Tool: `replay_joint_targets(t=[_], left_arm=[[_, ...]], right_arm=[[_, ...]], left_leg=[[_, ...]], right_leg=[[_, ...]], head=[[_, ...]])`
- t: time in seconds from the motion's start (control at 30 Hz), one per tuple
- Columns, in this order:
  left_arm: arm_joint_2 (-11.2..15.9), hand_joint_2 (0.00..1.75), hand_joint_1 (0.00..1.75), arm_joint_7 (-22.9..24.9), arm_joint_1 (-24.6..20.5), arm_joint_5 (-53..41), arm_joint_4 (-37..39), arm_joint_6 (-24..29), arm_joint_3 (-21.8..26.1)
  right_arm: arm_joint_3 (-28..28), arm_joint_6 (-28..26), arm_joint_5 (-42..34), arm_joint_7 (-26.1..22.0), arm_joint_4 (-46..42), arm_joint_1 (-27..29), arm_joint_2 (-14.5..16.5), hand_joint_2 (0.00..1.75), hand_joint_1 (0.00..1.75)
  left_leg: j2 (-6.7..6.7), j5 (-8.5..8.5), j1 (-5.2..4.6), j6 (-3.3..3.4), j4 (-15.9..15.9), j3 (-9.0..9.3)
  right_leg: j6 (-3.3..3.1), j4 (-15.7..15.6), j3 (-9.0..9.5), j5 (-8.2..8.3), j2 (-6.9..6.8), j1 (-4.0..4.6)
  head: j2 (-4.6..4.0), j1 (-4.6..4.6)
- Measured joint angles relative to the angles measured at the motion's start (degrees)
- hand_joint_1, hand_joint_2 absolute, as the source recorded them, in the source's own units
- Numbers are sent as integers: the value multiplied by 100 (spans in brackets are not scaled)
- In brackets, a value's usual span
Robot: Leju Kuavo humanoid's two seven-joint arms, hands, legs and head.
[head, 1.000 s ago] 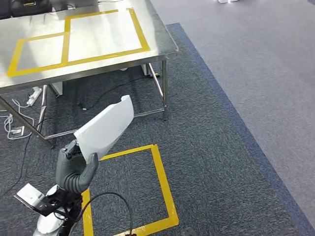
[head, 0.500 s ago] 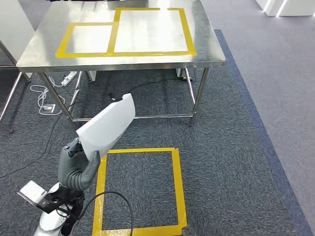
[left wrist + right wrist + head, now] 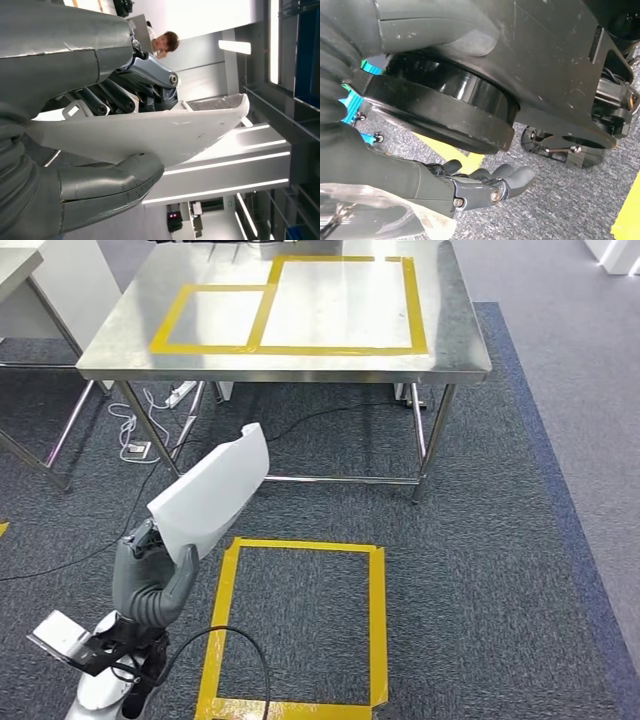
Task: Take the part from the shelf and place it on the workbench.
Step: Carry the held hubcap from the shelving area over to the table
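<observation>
I am carrying the part toward the workbench (image 3: 453,340), the steel table with yellow tape rectangles (image 3: 340,300) marked on its top, and it is my landmark throughout. To do this step well, I am judging that I need to keep walking until the bench edge is close in front of me, stopping on the yellow floor square (image 3: 302,625) that lies on the carpet just before the bench, and to keep the load level and raised above the tabletop height before reaching out. Lowering should come only once the part is over one of the taped rectangles, and the grip should let go only when the part is resting on the steel. The part (image 3: 211,495), a white curved panel, is well short of the workbench, hanging over the carpet on the near side of it and not touching it. My left hand (image 3: 151,580) is clamping the panel at its lower end: the thick thumb (image 3: 113,185) is pressing one face and the darker fingers (image 3: 151,85) are bearing on the other, while the free end is tilting up and toward the bench. My right hand (image 3: 486,187) is hanging low over the carpet, away from the bench, fingers extended and holding nothing.
</observation>
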Motion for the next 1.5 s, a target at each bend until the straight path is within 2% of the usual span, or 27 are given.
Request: replay_joint_targets(t=[0.1,0.23,0.33,0.57,0.73,0.77,0.83,0.87,0.93,0.97,1.0,1.03,1.07,1.13,1.17,1.23,1.3,1.37,1.43,1.47,1.5], left_arm=[[2,175,175,-9,0,-44,-19,29,-1],[4,175,175,-16,1,-59,-33,49,-1],[6,175,175,-33,1,-72,-34,67,-1],[32,175,175,-57,3,-83,-37,108,-1],[41,175,175,-58,4,-83,-47,115,-1],[40,175,175,-58,4,-83,-58,115,-2],[39,175,175,-61,5,-83,-85,115,-4],[40,175,175,-62,10,-83,-91,115,-4],[43,175,175,-63,27,-83,-96,116,-4],[45,175,175,-63,34,-84,-96,117,-4],[46,175,175,-63,36,-84,-96,117,-4],[46,175,175,-63,36,-85,-96,117,-5],[46,175,175,-63,36,-85,-96,117,-7],[46,175,175,-63,34,-85,-98,118,-7],[47,175,175,-63,33,-84,-99,118,-7],[51,175,175,-63,33,-86,-102,119,-7],[53,175,175,-66,31,-88,-117,119,-9],[54,175,175,-73,19,-83,-132,120,-10],[56,175,175,-76,20,-79,-135,122,-10],[57,175,175,-76,27,-79,-135,124,-10],[59,175,175,-76,31,-79,-135,124,-10]], right_arm=[[0,1,-3,2,0,1,-2,175,0],[0,5,-5,2,0,2,-4,175,0],[0,7,-7,2,0,2,-7,175,0],[0,25,-11,-7,0,6,-8,175,0],[0,33,-11,-9,0,10,-8,175,0],[0,33,-11,-9,0,10,-8,175,0],[0,33,-12,-9,0,3,-8,175,0],[0,33,-14,-10,0,-2,-9,175,0],[-1,34,-25,-22,-1,-27,-12,175,0],[-2,34,-28,-26,-2,-39,-14,175,0],[-2,35,-29,-27,-2,-47,-16,175,0],[-2,35,-27,-23,-2,-47,-19,175,0],[-2,34,-23,-18,-2,-38,-22,175,0],[-2,34,-20,-13,-1,-13,-28,175,0],[-2,34,-20,-13,-1,-2,-30,175,0],[-2,39,-21,-15,0,9,-30,175,0],[-2,49,-22,-20,0,4,-30,175,0],[-2,59,-22,-24,0,10,-30,175,0],[-2,66,-22,-24,0,24,-33,175,0],[-2,67,-22,-24,0,27,-36,175,0],[-2,67,-22,-24,0,28,-38,175,0]], left_leg=[[8,-1,10,-19,-9,4],[9,-14,24,-135,-17,3],[10,-22,24,-163,-16,1],[9,-63,-13,-113,50,-6],[35,-97,-39,-24,69,14],[61,-87,-26,0,29,43],[124,-64,6,51,-57,102],[160,-65,9,67,-72,116],[228,-82,5,81,-72,120],[255,-95,4,79,-71,126],[269,-108,4,71,-68,138],[272,-126,6,56,-63,157],[267,-149,8,36,-51,175],[255,-196,-7,-22,-8,179],[251,-208,-13,-47,10,170],[238,-215,-12,-93,18,164],[316,-294,-9,-148,108,142],[491,-546,-5,-210,591,-72],[600,-831,13,-251,1350,-462],[616,-868,21,-260,1599,-606],[621,-794,27,-260,1645,-657]], right_leg=[[-18,4,0,-7,2,16],[-39,7,3,-20,0,25],[-39,5,8,-24,1,22],[9,-13,40,-47,0,-11],[103,-49,39,-69,22,-39],[123,-39,36,-82,-18,-34],[148,223,-88,-250,-191,-12],[154,536,-253,-415,-290,-9],[174,1291,-681,-736,-362,-8],[182,1505,-814,-761,-368,-10],[187,1498,-831,-662,-369,-14],[187,1246,-723,-456,-369,-19],[182,833,-536,-216,-357,-27],[148,165,-197,58,-308,-26],[125,27,-124,87,-287,-19],[65,17,-110,77,-286,-9],[-1,-5,-71,72,-324,-23],[-66,-27,-15,52,-391,-39],[-99,-27,16,21,-453,-36],[-102,-26,31,6,-477,-34],[-101,-26,49,-10,-494,-34]], head=[[0,2],[0,3],[0,4],[0,5],[0,3],[0,5],[0,28],[0,39],[0,50],[0,50],[0,50],[0,52],[0,52],[0,52],[0,49],[0,46],[0,32],[0,-3],[0,-21],[0,-21],[0,-21]])
